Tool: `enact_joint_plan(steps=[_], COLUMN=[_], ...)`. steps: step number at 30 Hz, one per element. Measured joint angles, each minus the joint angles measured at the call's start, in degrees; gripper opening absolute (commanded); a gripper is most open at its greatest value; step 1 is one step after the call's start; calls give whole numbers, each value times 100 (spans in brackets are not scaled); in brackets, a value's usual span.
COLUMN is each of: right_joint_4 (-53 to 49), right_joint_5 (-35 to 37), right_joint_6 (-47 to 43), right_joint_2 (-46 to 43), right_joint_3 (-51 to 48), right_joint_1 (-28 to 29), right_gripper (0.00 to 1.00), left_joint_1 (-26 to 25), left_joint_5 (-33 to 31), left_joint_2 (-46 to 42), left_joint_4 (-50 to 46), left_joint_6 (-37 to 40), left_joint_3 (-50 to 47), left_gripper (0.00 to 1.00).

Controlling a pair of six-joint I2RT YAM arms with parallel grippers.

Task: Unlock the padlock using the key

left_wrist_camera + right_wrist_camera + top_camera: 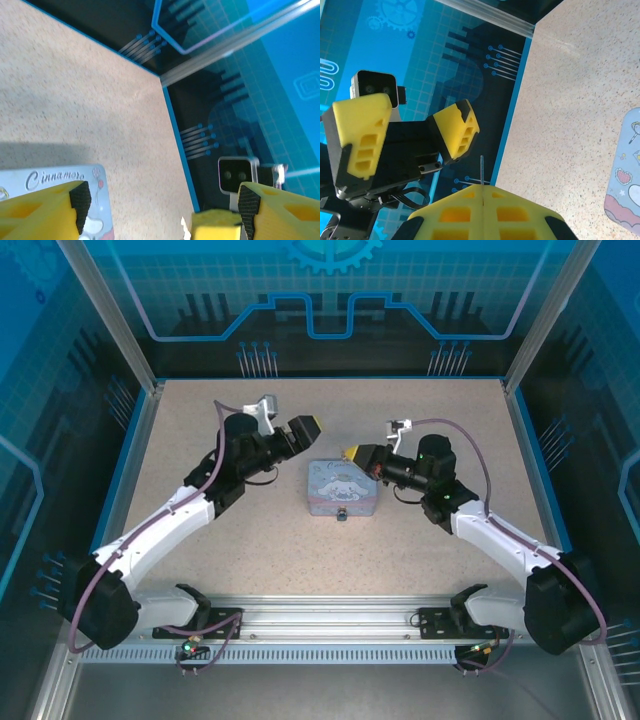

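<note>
Where rt hand (483,190) grips, key (482,169) looks thin, grey.

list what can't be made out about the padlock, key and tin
- padlock: top view, too small to tell if its shackle is open.
- key: right wrist view, a thin tip shows; the rest is hidden inside the shut right gripper.
- tin: left wrist view, cut off by the lower edge.
</note>
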Motion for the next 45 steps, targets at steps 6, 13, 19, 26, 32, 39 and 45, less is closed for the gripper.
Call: enact_joint_plan(steps=[6,13,19,26,32,39,45], right_joint_4=[98,291,439,525,566,568,505], right_joint_5=[-310,-455,-507,-507,-507,-505,-505], right_joint_6=[7,101,188,227,243,243,243], right_joint_2=[33,197,369,437,437,442,459], right_joint_3=[-13,26,55,74,74,74,85], right_joint_1=[13,22,105,142,142,153,166], right_gripper=[0,0,0,0,0,0,23], left_joint_1=[0,0,0,-68,-109,-109,-107], left_joint_5=[688,1121,1338,1419,1434,1434,1429], left_joint_2=[245,431,599,715,743,752,752], left_joint_4=[22,282,780,1005,1143,1237,1263], left_joint_6=[52,-133,-398,-538,-562,-649,-656], left_joint_3=[0,-24,-151,-273,-282,-310,-321], left_gripper=[53,40,31,24,20,8,0])
